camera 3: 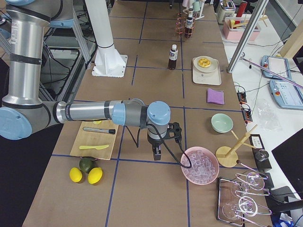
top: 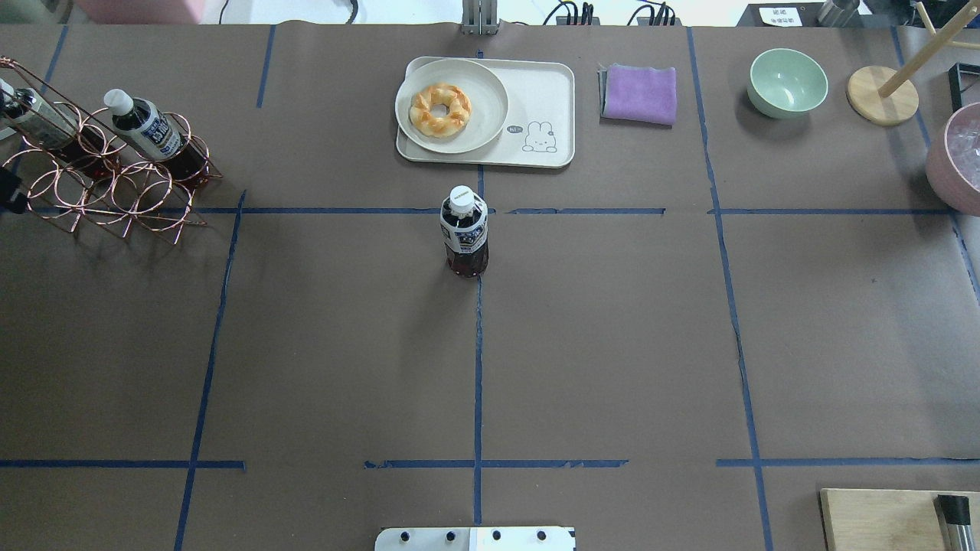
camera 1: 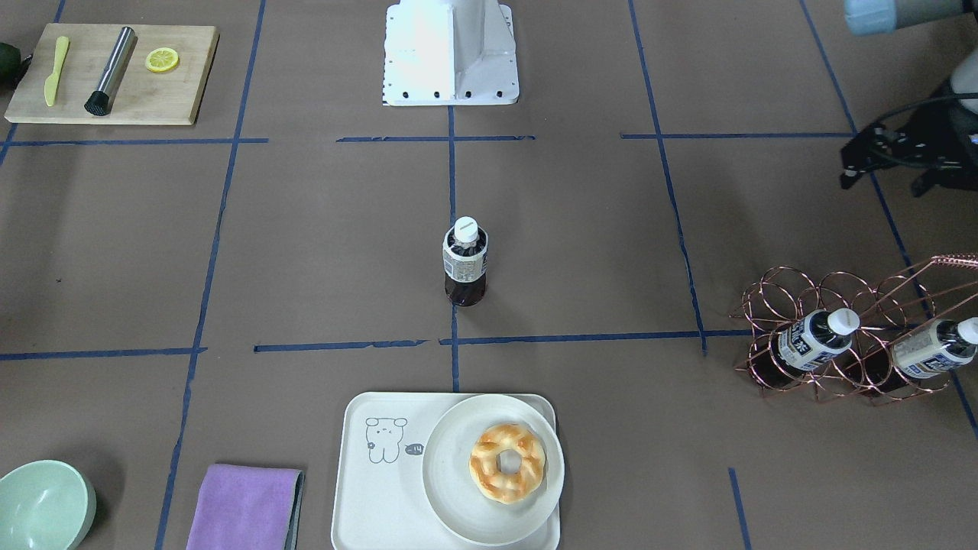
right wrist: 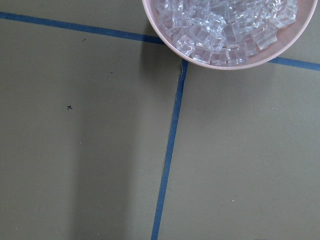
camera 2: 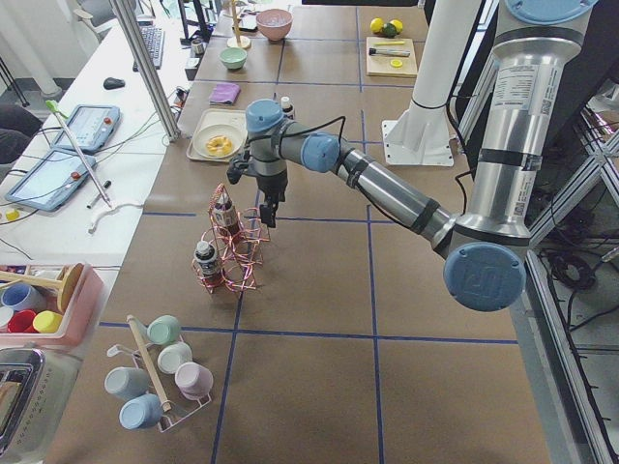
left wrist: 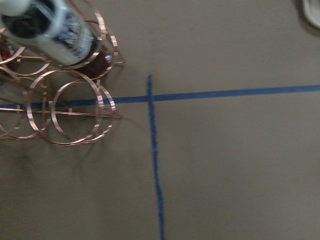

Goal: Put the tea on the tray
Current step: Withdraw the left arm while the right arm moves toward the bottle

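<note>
The tea [camera 1: 464, 263] is a small bottle of dark liquid with a white cap. It stands upright and alone at the table's centre [top: 464, 233]. The cream tray [camera 1: 367, 496] with the bear drawing lies at the operators' edge [top: 547, 92], a short gap beyond the bottle. Two bottles alike [top: 145, 130] stand in a copper wire rack [top: 115, 184]. My left gripper [camera 2: 266, 215] hangs just beside that rack; it is open. My right gripper [camera 3: 156, 153] hangs low by a pink ice bowl [camera 3: 200, 165]; it is open.
A round plate [camera 1: 447, 489] with a doughnut [camera 1: 507, 463] fills half the tray. A purple cloth [camera 1: 244, 508] and a green bowl [camera 1: 42, 504] lie beside the tray. A cutting board [camera 1: 176, 92] with a knife, a steel tool and a lemon slice sits near the robot base [camera 1: 451, 50].
</note>
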Controlling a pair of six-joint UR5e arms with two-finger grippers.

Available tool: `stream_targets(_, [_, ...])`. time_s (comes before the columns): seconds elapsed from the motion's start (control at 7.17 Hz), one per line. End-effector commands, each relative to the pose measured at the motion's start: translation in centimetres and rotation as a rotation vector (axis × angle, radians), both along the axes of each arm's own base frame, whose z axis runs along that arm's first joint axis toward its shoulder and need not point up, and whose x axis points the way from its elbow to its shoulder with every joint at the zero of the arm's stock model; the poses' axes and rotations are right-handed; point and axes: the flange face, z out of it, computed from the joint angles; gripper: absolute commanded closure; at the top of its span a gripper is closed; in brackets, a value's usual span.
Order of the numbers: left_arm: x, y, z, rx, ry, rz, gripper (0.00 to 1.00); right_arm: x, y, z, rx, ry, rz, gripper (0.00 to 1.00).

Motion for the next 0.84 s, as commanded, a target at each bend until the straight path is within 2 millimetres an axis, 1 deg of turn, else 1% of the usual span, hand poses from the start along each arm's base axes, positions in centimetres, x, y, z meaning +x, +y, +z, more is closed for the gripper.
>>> stream_targets(0.0, [-9.8,0.2,11.7,-0.012,0.022,0.045,0.00,0.0,-0.1,-1.5,0.020,-0.002,0.013,0.00])
stream_targets(0.14, [-11.8,1.9,14.7,-0.055,0.013,0.023,0.00,-0.1,-0.2,-3.1,0.043,-0.003,0.019,0.00])
stream_targets(0.28, [-12.8,5.0,16.9,-0.079,0.013,0.006,0.00,-0.3,-0.6,-4.9,0.075,-0.008,0.018,0.00])
stream_targets(0.42, [-13.4,5.4,17.1,-0.073,0.020,-0.020,0.00,-1.6,-1.2,-8.2,0.115,-0.030,0.012,0.00])
stream_targets(0.56, [-13.4,5.4,17.2,-0.078,0.019,-0.025,0.00,-3.8,-2.1,-11.8,0.115,-0.069,0.028,0.00])
stream_targets(0.7, [-13.4,5.3,17.1,-0.070,0.020,-0.026,0.00,-7.2,-3.1,-15.5,0.100,-0.090,0.041,0.00])
